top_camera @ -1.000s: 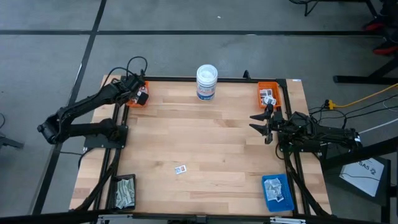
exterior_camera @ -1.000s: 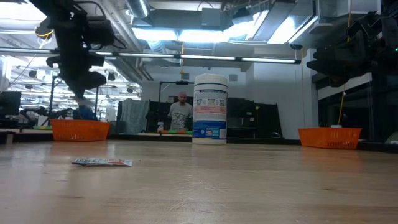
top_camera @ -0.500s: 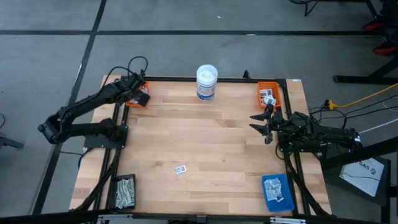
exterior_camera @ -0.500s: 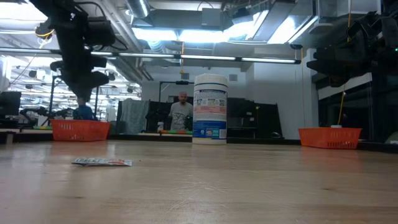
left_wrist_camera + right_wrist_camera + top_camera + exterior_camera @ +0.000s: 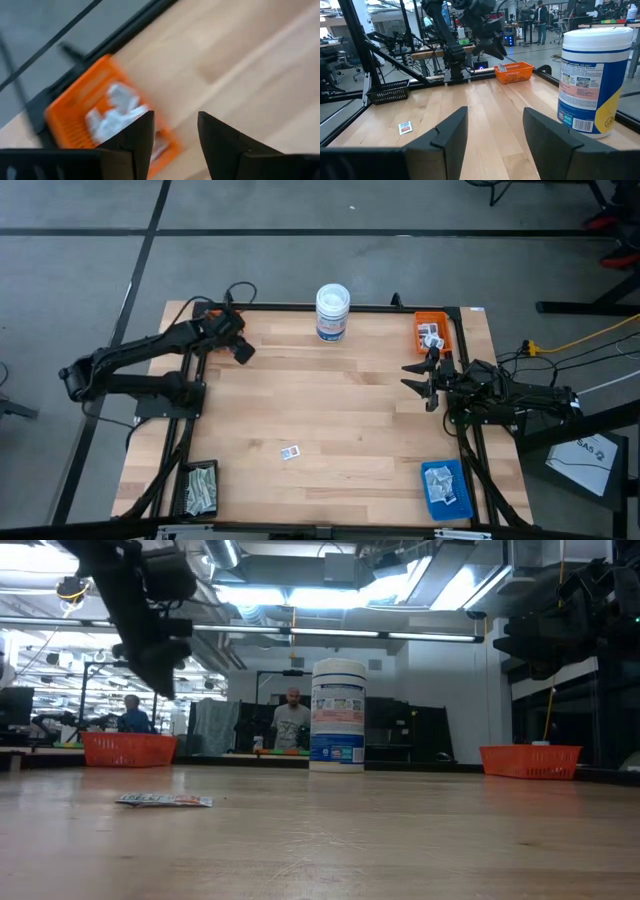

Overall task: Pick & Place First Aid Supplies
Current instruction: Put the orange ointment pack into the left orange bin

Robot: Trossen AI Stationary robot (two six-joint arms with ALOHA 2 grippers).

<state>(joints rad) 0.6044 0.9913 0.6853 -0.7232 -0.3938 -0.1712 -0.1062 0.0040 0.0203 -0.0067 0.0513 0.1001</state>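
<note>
Packet (image 5: 291, 452) lies alone near the table's middle, toward the near edge, so steer your left gripper (image 5: 243, 351), fingers apart and empty beside the far-left orange tray (image 5: 80, 107), down flat over it. Keep the right gripper (image 5: 419, 378), fingers apart, waiting at the right edge.

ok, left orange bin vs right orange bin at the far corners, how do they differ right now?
The left orange bin has the left gripper beside it, just off its edge with open, empty fingers; the right orange bin sits apart from the waiting right gripper. In the high view the left bin is mostly hidden by the arm, while the right bin shows fully. Both are orange slatted trays holding white packets.
</note>
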